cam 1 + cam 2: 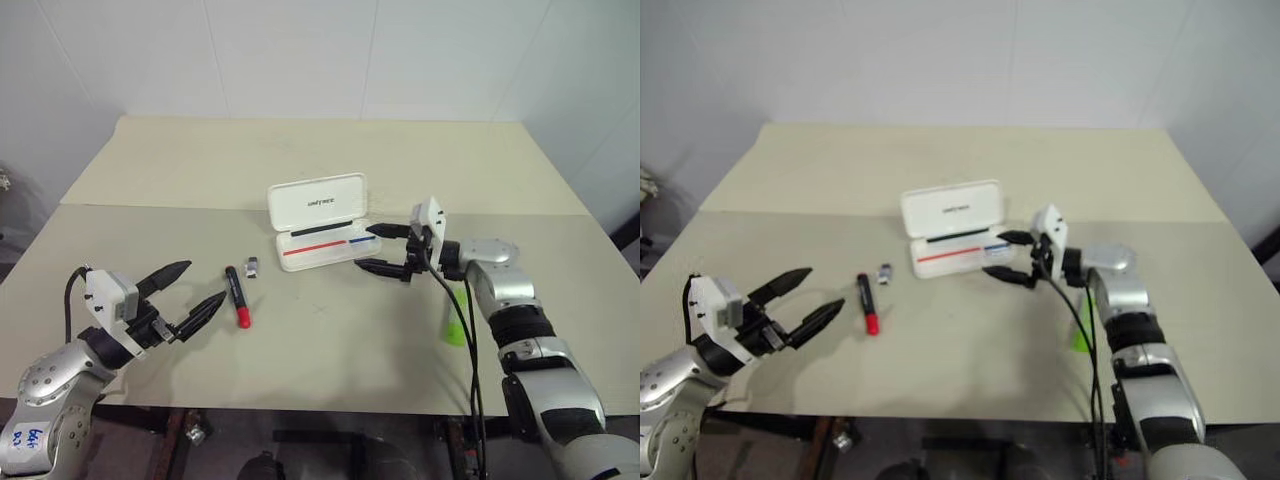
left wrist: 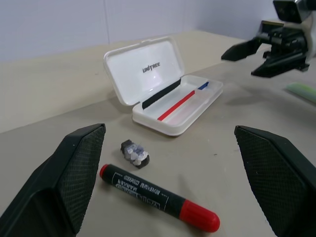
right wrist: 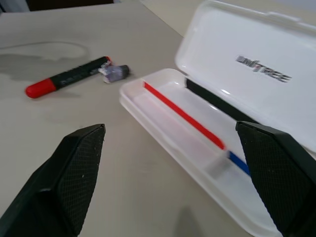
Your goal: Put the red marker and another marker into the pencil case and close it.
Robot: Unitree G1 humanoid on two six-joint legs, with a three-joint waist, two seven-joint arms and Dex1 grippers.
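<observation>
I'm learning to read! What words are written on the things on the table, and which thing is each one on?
"UNITREE": inside the open lid of the pencil case.
Small white print along the barrel of the red marker: too small to read.
The small grey clip-like piece: no words that can be made out.

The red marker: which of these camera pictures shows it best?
The left wrist view: the red marker lies close up on the table, with its black barrel, white lettering and red cap plain to see. Both eye views show it small, left of the pencil case. The right wrist view shows it far off beyond the open case.
</observation>
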